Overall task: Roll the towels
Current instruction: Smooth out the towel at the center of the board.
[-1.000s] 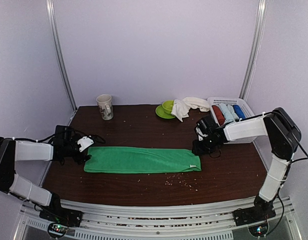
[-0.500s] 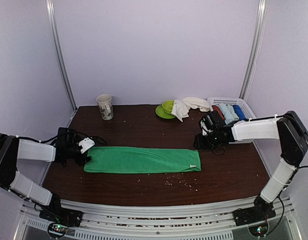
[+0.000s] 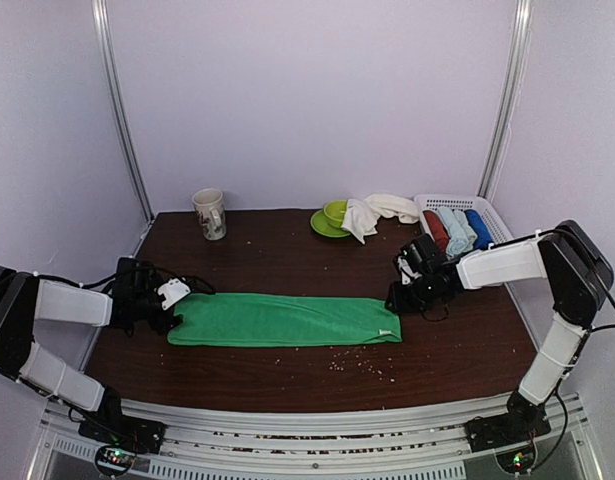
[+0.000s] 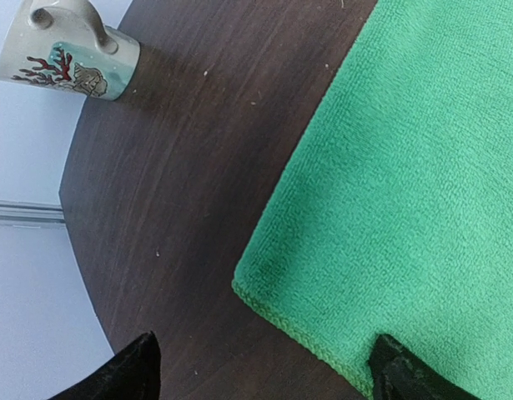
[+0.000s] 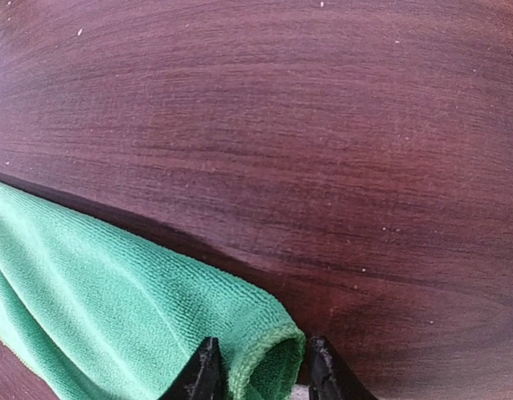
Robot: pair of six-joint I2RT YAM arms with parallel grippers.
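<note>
Green terry cloth first: the bright green towel (image 3: 284,320) lies flat as a long folded strip across the middle of the top view, on the dark wooden surface (image 3: 287,262). Neither end shows any turn of a roll.

My left hand (image 4: 264,362) sits at the strip's left end with its fingers wide apart. One tip is over bare wood, the other over the cloth, and the towel's corner lies between them with nothing gripped. My right hand (image 5: 260,371) is at the right end, its fingers narrowly apart on either side of the folded corner. Whether they pinch it I cannot tell.

The cream-white soft towel (image 3: 372,212) lies crumpled at the upper centre-right of the top view, draped against a small green bowl (image 3: 334,212). In the upper right, a white plastic basket (image 3: 495,214) holds red, pale blue and dark blue rolls (image 3: 455,228).

I judge the green towel folded and ready but not yet rolled. The cream one is not yet begun, so both rolls are left to do.
</note>
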